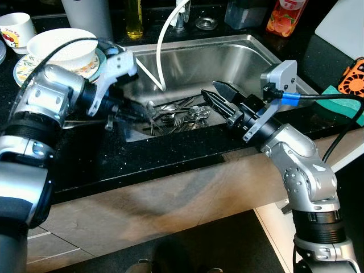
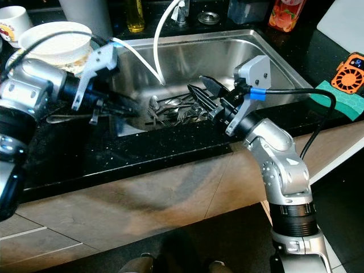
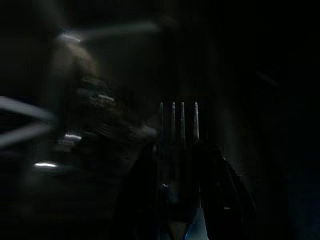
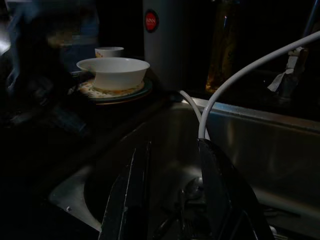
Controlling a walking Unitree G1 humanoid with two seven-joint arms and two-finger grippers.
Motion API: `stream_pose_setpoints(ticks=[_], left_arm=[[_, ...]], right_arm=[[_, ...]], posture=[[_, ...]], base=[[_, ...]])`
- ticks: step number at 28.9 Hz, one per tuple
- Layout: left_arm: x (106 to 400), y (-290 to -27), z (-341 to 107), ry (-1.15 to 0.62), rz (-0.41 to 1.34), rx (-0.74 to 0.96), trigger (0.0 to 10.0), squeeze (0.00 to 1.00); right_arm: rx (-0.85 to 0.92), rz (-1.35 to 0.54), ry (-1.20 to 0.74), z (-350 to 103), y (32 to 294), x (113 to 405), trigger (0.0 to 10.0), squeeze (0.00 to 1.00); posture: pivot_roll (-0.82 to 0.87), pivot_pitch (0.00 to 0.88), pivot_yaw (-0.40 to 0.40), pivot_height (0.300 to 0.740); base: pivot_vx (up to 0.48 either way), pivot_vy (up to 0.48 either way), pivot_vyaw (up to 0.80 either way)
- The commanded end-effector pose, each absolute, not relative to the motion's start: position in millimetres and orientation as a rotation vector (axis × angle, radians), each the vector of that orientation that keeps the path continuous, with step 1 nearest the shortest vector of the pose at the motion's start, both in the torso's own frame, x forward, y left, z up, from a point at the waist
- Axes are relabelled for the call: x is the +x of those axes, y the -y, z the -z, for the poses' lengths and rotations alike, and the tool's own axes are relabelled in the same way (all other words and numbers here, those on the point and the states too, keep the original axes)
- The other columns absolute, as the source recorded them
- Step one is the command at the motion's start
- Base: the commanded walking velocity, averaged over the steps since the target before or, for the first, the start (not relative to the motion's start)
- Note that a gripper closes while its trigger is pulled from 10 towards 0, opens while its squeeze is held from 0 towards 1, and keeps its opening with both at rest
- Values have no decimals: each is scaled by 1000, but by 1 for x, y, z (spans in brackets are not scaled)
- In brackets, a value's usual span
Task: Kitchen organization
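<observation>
Holding a fork [image 3: 178,125] in my left gripper [image 1: 122,116]: the wrist view shows four tines rising straight out from between my two dark fingers, which are closed narrow around the handle. That gripper sits at the near left edge of the stainless sink [image 1: 239,54], fingers pointing in over the basin, blurred in the head views.

My right gripper [image 1: 219,95] reaches in from the opposite side, over the near rim. Its fingers [image 4: 220,190] stand apart with a clear gap and nothing between them.

Between and well below both sets of fingertips lies the pile of cutlery [image 1: 179,114], spoons and forks jumbled on the sink floor. Right fingertips hover well above its near edge, not touching it.

A white hose [image 1: 165,40] arcs down from the tap area into the basin, beyond my right fingers and close to them in the wrist view.

Behind my left gripper, on the black counter [image 1: 170,151]: a white bowl [image 1: 62,48] stacked on a patterned plate [image 1: 25,67], a mug [image 1: 16,29] farther off. Past the sink's far rim: a bottle of yellow liquid [image 1: 135,20]. Out beyond my right wrist, a green sponge [image 1: 341,96] and an orange gadget [image 1: 352,77].
</observation>
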State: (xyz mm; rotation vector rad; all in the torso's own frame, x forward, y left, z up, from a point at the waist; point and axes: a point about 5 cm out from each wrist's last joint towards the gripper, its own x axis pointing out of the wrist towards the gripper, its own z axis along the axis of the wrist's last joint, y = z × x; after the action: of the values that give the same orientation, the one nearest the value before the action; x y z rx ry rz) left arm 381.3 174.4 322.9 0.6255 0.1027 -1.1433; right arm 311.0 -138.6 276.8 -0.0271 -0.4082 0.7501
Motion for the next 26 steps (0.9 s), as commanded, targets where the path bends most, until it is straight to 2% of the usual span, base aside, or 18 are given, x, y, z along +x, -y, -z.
stream_pose_setpoints(ticks=[1, 2, 3, 5, 7, 10, 11, 12, 15, 17, 18, 21, 24, 25, 26], left_arm=[[387, -169, -335, -4, 1053, 615, 10000, 0], [393, -163, -347, 101, 950, 584, 10000, 0], [393, -163, -347, 101, 950, 584, 10000, 0], [396, -148, -372, 343, 803, 514, 10000, 0], [395, -137, -383, 489, 732, 459, 10000, 0], [392, -115, -383, 603, 725, 376, 10000, 0], [392, -115, -383, 603, 725, 376, 10000, 0], [393, -100, -380, 617, 734, 302, 10000, 0], [395, -88, -372, 595, 738, 246, 10000, 0], [403, -77, -352, 480, 728, 295, 10000, 0], [403, -77, -352, 480, 728, 295, 10000, 0], [414, -76, -302, 187, 704, 481, 10000, 0], [414, -79, -280, 67, 750, 489, 10000, 0], [413, -79, -274, 44, 796, 484, 10000, 98], [410, -79, -270, 21, 855, 469, 10000, 1000]], right_arm=[[-23, -761, 403, -277, 139, 310, 10000, 0], [-24, -762, 403, -277, 139, 310, 10000, 0], [-24, -762, 403, -277, 139, 310, 10000, 0], [-21, -765, 404, -277, 137, 311, 10000, 0], [-20, -768, 405, -277, 136, 311, 10000, 0], [-19, -771, 405, -278, 135, 311, 10000, 0], [-19, -771, 405, -278, 135, 311, 10000, 0], [-20, -771, 403, -279, 136, 310, 10000, 0], [-23, -769, 401, -279, 136, 310, 10000, 0], [-26, -765, 401, -280, 137, 309, 10000, 0], [-26, -765, 401, -280, 137, 309, 10000, 0], [-25, -759, 401, -280, 138, 308, 10000, 0], [-22, -756, 398, -278, 138, 308, 10000, 0], [-20, -756, 397, -278, 138, 308, 10000, 0], [-18, -757, 398, -277, 137, 308, 10000, 0]], posture=[[117, 192, -12, 740], [116, 192, -15, 740], [116, 192, -15, 740], [118, 193, -18, 740], [118, 193, -18, 740], [101, 197, -26, 740], [101, 197, -26, 740], [93, 198, -30, 740], [83, 200, -31, 740], [70, 201, -28, 740], [70, 201, -28, 740], [74, 204, -23, 740], [76, 204, -21, 740], [83, 204, -22, 740], [83, 204, -22, 740]], base=[[0, 0, 0], [0, 0, 0], [0, 0, 0], [0, 0, 0], [0, 0, 0], [0, 0, 0], [0, 0, 0], [0, 0, 0], [0, 0, 0], [0, 0, 0], [0, 0, 0], [0, 0, 0], [0, 0, 0], [0, 0, 0], [0, 0, 0]])
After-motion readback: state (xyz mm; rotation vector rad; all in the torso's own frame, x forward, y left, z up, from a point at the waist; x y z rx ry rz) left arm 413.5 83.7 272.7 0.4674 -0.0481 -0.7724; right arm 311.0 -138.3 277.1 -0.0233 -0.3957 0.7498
